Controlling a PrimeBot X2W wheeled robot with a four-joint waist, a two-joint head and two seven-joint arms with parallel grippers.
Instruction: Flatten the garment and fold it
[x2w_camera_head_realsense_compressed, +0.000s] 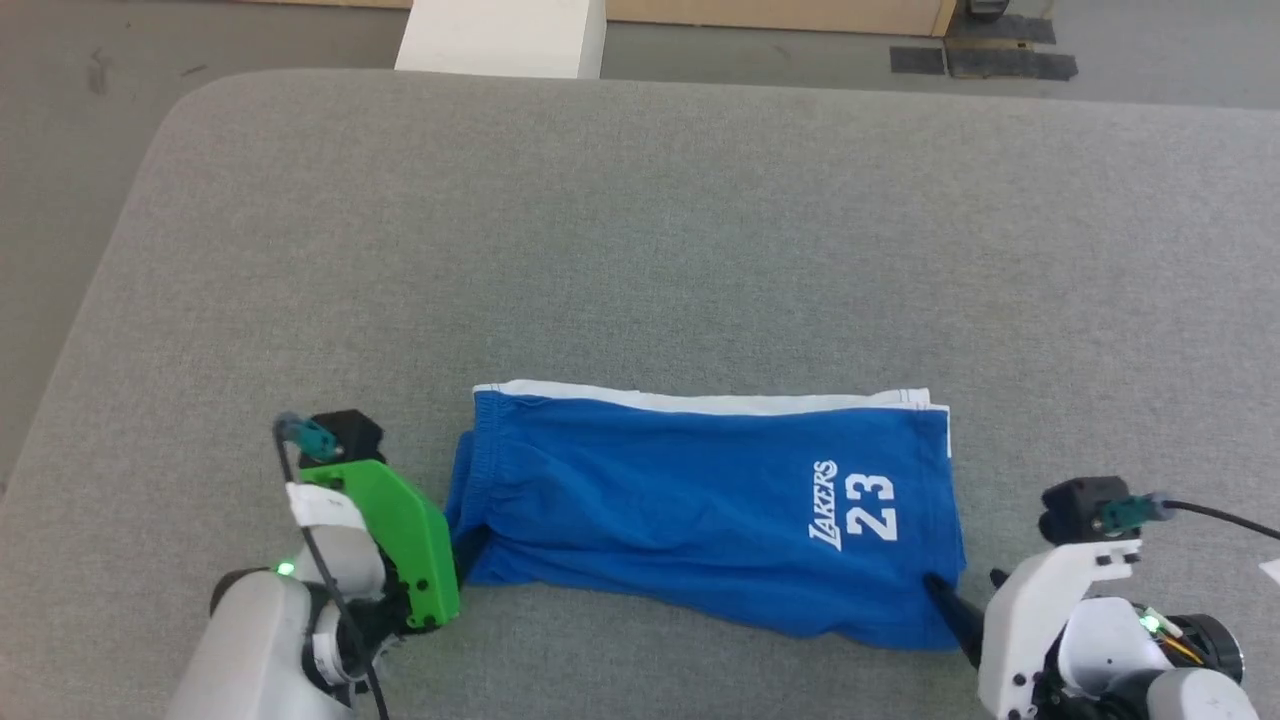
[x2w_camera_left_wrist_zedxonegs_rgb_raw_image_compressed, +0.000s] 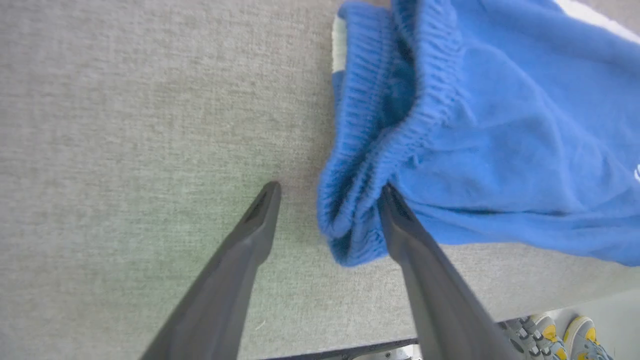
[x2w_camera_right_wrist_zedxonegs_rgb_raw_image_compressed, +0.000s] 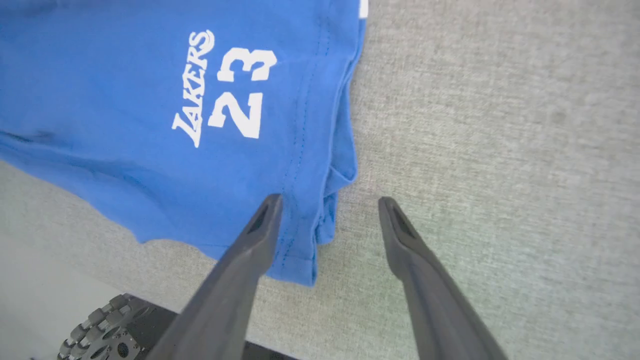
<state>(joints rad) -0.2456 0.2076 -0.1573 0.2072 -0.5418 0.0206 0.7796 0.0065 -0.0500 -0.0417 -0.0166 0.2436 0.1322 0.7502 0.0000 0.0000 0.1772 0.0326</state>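
Bright blue basketball shorts (x2w_camera_head_realsense_compressed: 700, 500) lie doubled lengthwise near the front edge of a grey padded table (x2w_camera_head_realsense_compressed: 640, 220), with the elastic waistband (x2w_camera_left_wrist_zedxonegs_rgb_raw_image_compressed: 370, 125) to the robot's left and the "LAKERS 23" print (x2w_camera_right_wrist_zedxonegs_rgb_raw_image_compressed: 220, 90) to its right. The left gripper (x2w_camera_left_wrist_zedxonegs_rgb_raw_image_compressed: 330, 189) is spread wide and empty, one finger against the bunched waistband corner, and the right gripper (x2w_camera_right_wrist_zedxonegs_rgb_raw_image_compressed: 330, 201), equally spread and empty, straddles the hem corner (x2w_camera_right_wrist_zedxonegs_rgb_raw_image_compressed: 300, 260). If either pinches only the top layer, the layers would likely slide apart and skew the fold.
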